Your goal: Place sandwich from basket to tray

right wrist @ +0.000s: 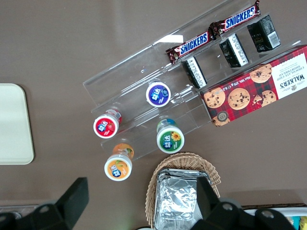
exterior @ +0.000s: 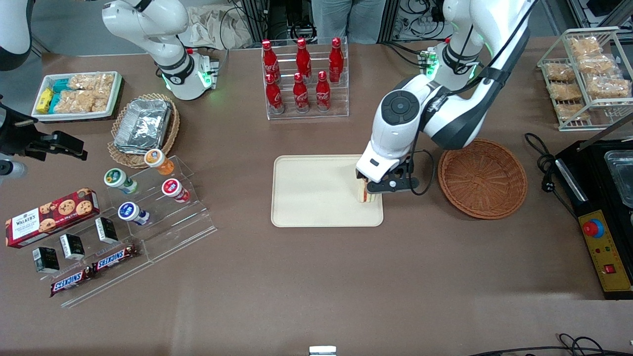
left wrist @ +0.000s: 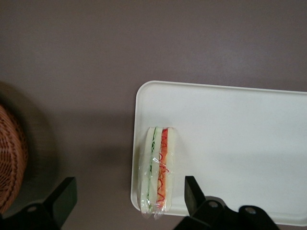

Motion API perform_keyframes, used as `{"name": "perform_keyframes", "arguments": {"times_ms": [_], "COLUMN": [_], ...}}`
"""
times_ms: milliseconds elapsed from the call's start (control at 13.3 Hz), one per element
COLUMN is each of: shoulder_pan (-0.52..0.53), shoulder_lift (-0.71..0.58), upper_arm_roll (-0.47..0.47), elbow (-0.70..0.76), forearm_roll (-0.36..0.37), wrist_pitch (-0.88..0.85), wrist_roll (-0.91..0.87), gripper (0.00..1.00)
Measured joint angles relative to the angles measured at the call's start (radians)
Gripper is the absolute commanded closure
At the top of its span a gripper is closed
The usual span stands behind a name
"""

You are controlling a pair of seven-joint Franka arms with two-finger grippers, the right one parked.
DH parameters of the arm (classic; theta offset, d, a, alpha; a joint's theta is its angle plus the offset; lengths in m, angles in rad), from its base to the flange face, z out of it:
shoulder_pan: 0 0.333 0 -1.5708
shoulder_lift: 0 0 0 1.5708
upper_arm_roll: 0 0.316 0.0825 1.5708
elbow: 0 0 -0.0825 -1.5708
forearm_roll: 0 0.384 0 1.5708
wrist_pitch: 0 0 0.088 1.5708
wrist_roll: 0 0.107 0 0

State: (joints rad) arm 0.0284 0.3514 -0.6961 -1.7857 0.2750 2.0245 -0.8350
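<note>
Left wrist view: the sandwich stands on edge on the tray, at its rim nearest the basket, below the jaws. The gripper hangs over it, jaws spread wide and released, touching nothing. The tray rests on the surface.

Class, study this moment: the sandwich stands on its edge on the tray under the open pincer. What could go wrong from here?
1. The sandwich stands on a narrow side, so it may topple.
2. It sits at the tray rim nearest the basket, so it could fall onto the table.
3. The pincer, open high above it, could clip it only by coming down.
</note>
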Motion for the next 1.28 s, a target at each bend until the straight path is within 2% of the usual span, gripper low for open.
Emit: {"name": "perform_keyframes", "arguments": {"times_ms": [225, 526, 901, 1277], "shoulder_pan": [0.028, 0.044, 0.100, 0.094], "shoulder_lift": [-0.002, -0.008, -0.055, -0.103], "upper_arm_roll": [0.000, 0.001, 0.010, 0.195], "elbow": [0.072, 0.116, 0.167, 0.241], "forearm_roll": [-0.023, -0.035, -0.088, -0.226], "wrist_pitch": [-0.102, -0.137, -0.219, -0.316], "wrist_roll": [0.036, 0.037, 0.084, 0.285], "gripper": [0.01, 0.01, 0.01, 0.01]}}
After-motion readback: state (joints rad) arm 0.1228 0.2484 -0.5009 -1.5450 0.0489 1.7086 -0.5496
